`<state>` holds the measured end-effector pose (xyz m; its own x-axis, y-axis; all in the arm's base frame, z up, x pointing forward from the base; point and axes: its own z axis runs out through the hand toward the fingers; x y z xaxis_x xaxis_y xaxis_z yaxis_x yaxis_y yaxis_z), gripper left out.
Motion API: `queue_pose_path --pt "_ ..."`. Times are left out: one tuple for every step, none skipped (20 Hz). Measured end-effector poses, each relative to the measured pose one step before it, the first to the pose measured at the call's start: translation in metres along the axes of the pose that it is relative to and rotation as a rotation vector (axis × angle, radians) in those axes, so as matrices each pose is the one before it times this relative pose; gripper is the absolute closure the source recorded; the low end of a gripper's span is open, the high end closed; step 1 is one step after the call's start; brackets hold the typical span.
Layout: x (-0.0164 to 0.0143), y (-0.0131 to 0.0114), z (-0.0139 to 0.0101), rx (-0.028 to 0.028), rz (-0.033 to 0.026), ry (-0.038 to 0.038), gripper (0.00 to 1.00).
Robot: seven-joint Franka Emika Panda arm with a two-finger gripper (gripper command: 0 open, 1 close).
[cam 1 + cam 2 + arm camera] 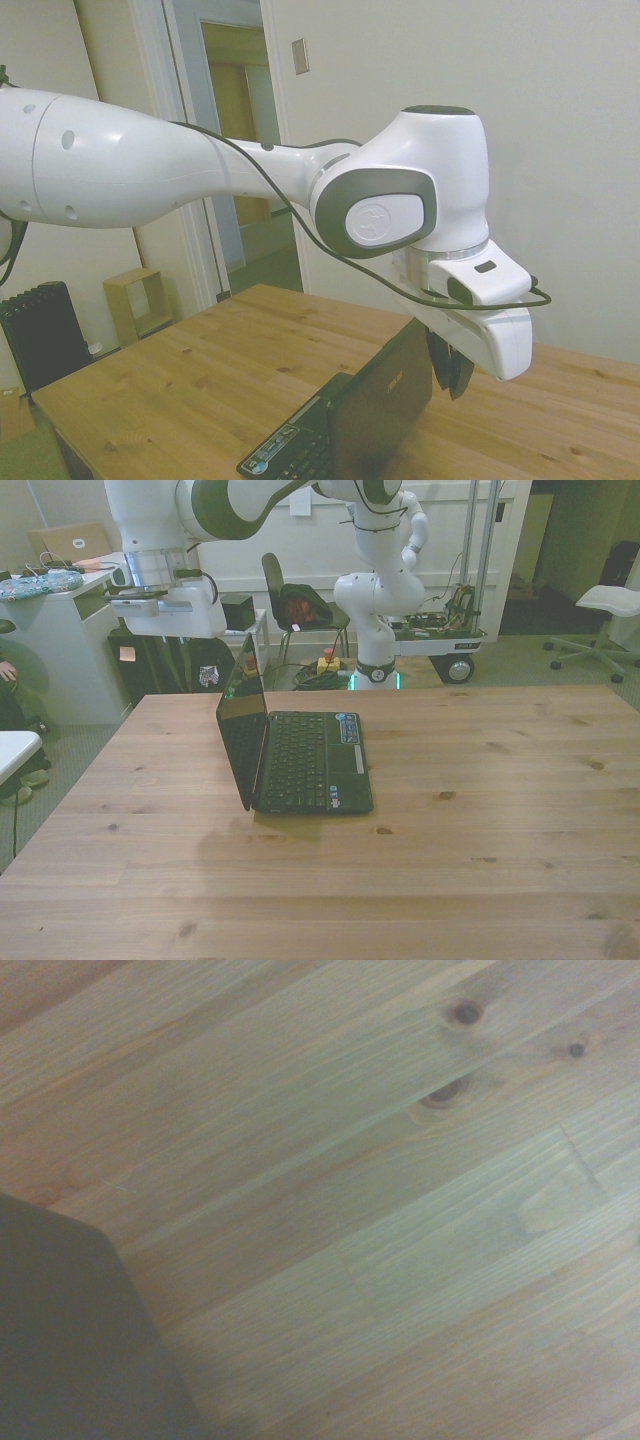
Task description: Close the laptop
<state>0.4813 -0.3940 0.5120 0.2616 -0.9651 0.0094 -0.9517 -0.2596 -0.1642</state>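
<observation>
laptop [300,755] open, upright near table [480,860] far edge | I push the stiff lid's top edge, hinge gives easily | gripper [452,368]: I cannot tell its state

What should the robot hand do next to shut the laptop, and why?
Probably move the gripper sideways against the back of the lid, near its top edge. The laptop is open, with the lid about upright, and the gripper hangs just behind that edge, apparently not touching it. A push there should tip the lid down toward the keyboard.
</observation>
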Motion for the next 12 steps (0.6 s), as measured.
queue_pose_path --pt "-0.00329 -0.00213 0.00084 -0.00018 -0.00577 -0.00348 1.00" --pt "-0.00381 -0.00242 0.00077 0.00031 -0.00584 -0.00389 1.00" --pt "-0.00449 -0.00327 0.00049 0.00107 -0.00695 -0.00389 1.00" --pt "-0.00489 -0.00396 0.00038 0.00029 -0.00714 -0.00298 1.00" --pt "-0.00507 -0.00391 0.00007 0.00022 -0.00542 -0.00252 1.00" --pt "-0.00553 -0.00386 0.00016 -0.00061 -0.00525 -0.00232 1.00" --pt "-0.00562 -0.00408 -0.00016 -0.00051 -0.00609 -0.00187 1.00" --pt "-0.00497 -0.00366 -0.00122 0.00000 -0.00532 0.00043 1.00" --pt "-0.00515 -0.00353 -0.00123 0.00030 -0.00608 -0.00003 1.00" --pt "-0.00580 -0.00336 -0.00034 0.00074 -0.00658 -0.00286 1.00" --pt "-0.00596 -0.00317 0.00057 -0.00062 -0.00420 -0.00261 1.00" --pt "-0.00503 -0.00269 0.00091 -0.00250 -0.00300 -0.00052 1.00"
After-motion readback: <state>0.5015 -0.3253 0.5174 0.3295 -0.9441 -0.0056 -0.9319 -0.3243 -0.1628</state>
